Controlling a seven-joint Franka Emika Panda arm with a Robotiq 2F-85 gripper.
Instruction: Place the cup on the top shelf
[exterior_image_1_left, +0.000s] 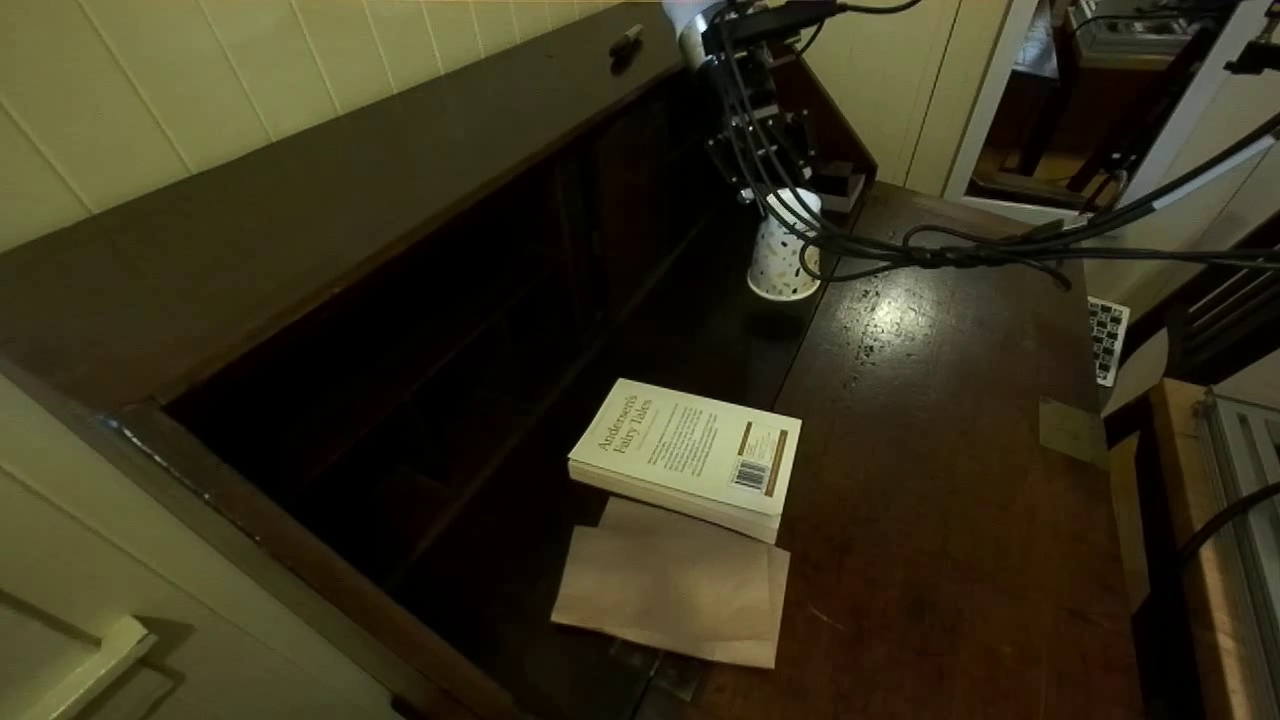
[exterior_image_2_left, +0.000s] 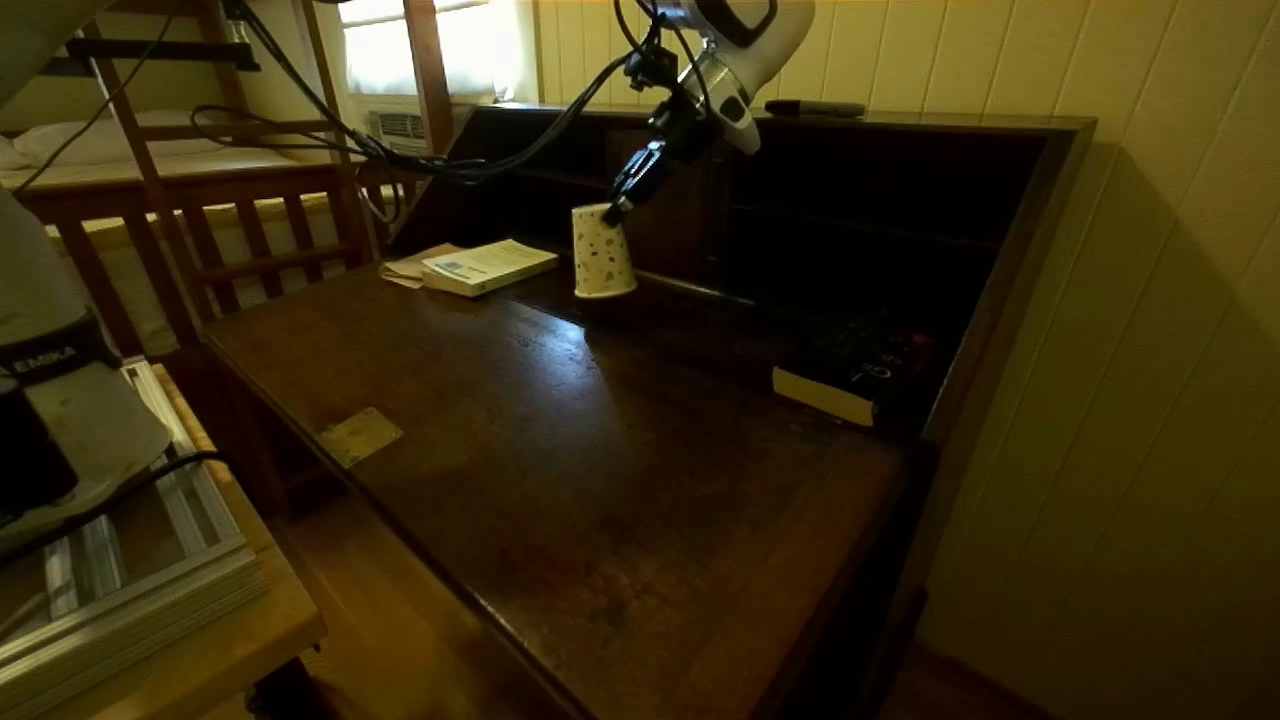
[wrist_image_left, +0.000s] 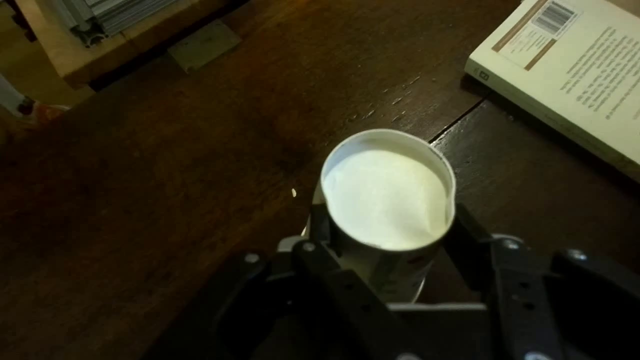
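The cup (exterior_image_1_left: 783, 262) is white with dark and coloured specks. It is upside down, wide rim below, and slightly tilted. It also shows in an exterior view (exterior_image_2_left: 603, 262) and in the wrist view (wrist_image_left: 385, 195), where its closed base faces the camera. My gripper (exterior_image_1_left: 772, 197) is shut on the cup near its narrow upper end, one finger on each side; it shows too in an exterior view (exterior_image_2_left: 615, 212) and the wrist view (wrist_image_left: 392, 227). The cup hangs above the desk, lower than the top shelf (exterior_image_1_left: 330, 200), the dark-brown top board, seen edge-on in an exterior view (exterior_image_2_left: 960, 122).
A pale paperback book (exterior_image_1_left: 690, 450) and brown paper (exterior_image_1_left: 670, 590) lie on the desk surface (exterior_image_1_left: 930, 500). A thick dark book (exterior_image_2_left: 830, 385) lies near the bookcase's side. A small dark object (exterior_image_1_left: 626, 42) sits on the top board. Cables (exterior_image_1_left: 950, 255) hang beside the arm.
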